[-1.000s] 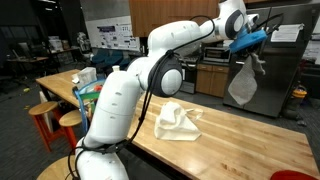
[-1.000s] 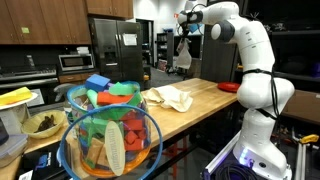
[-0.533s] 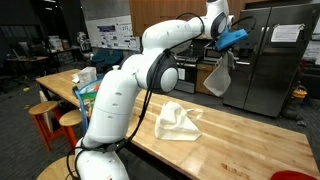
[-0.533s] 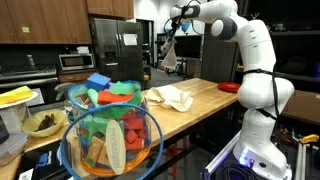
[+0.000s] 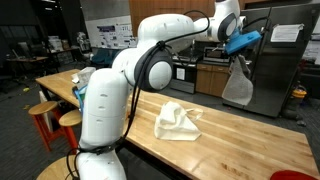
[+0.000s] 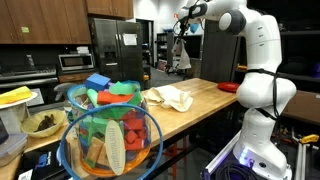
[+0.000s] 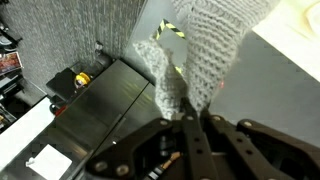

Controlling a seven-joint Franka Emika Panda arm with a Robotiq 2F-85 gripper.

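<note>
Knitted cloth (image 5: 238, 86) back toward the fridge (image 5: 288, 60) since a moment ago, fingers (image 7: 195, 135) tight together on its top.

**You swung the cloth out and brought it back.**

Half a second ago your gripper (image 5: 243, 42) had carried the hanging cloth (image 5: 238, 85) off toward 9 o'clock in both exterior views. Now it has returned toward 3 o'clock, close to where it was a second ago. The cloth, which slanted toward 7 o'clock mid-swing, now hangs straight down toward 6 o'clock. Your arm (image 5: 175, 28) has turned with the swing, and its upper link arches higher toward 12 o'clock than a second ago.
</note>
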